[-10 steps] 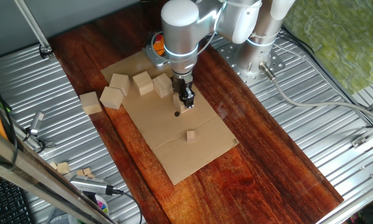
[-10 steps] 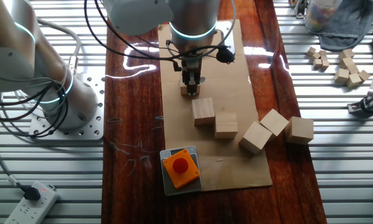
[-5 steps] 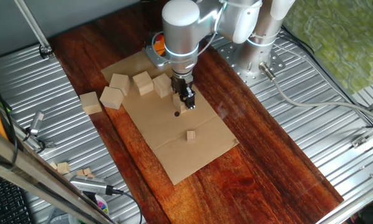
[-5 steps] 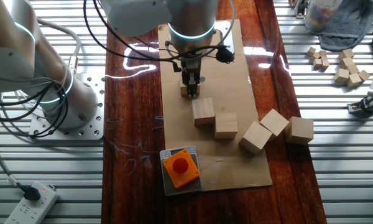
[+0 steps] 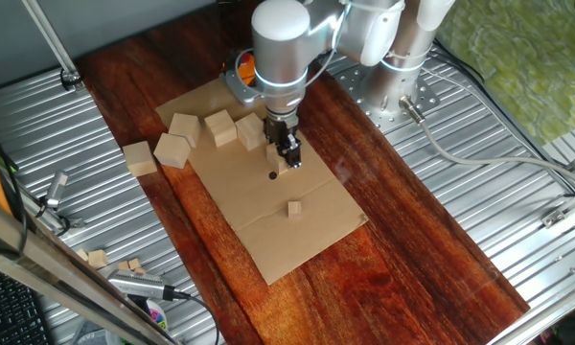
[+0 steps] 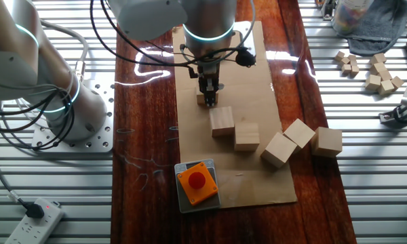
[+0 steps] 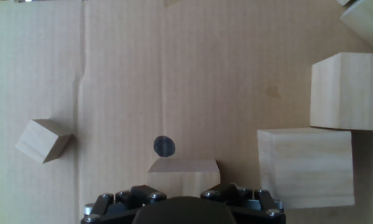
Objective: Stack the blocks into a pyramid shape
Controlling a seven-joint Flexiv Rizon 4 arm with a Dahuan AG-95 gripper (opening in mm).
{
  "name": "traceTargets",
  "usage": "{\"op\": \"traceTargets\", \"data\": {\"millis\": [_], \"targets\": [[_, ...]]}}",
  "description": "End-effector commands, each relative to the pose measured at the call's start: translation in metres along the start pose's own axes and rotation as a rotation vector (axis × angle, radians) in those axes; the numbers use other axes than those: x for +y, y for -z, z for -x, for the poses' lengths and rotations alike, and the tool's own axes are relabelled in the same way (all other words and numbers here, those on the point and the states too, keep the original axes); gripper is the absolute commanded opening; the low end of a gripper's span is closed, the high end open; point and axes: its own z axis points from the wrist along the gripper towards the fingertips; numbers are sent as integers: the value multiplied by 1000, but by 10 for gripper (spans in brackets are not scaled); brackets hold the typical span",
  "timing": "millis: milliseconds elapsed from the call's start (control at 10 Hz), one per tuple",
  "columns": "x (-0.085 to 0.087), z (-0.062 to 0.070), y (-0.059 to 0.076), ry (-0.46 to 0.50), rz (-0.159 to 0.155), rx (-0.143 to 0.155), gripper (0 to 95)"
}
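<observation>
Five pale wooden blocks lie loose. Two, one (image 6: pixel 222 122) and another (image 6: pixel 247 135), sit on the cardboard (image 6: pixel 258 81), and three more, among them a block (image 6: pixel 279 149) and a block (image 6: pixel 327 141), lie further right. In the first fixed view they form a row from the leftmost block (image 5: pixel 141 158) to the rightmost block (image 5: pixel 251 132). My gripper (image 5: pixel 287 159) (image 6: pixel 207 97) is low over the cardboard, its fingers open around a smaller wooden cube (image 7: pixel 183 171). A second tiny cube (image 5: pixel 294 208) (image 7: pixel 43 140) lies apart. Two big blocks, one (image 7: pixel 339 90) and one (image 7: pixel 304 167), show on the right of the hand view.
An orange box with a button (image 6: pixel 197 181) stands on the cardboard's near end. A dark dot (image 7: pixel 164 146) marks the cardboard just ahead of the gripper. Small loose cubes (image 6: pixel 376 71) lie on the metal surface, with a power strip (image 6: pixel 34 215) and the arm's base (image 6: pixel 68 102) at the left.
</observation>
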Motion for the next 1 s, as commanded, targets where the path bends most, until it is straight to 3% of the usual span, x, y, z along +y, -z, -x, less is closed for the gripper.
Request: {"op": "traceTargets", "data": {"millis": [100,1000], "targets": [[1,-1,5,2,5,5,760],[4,3,29,-8,5,16,760]]}}
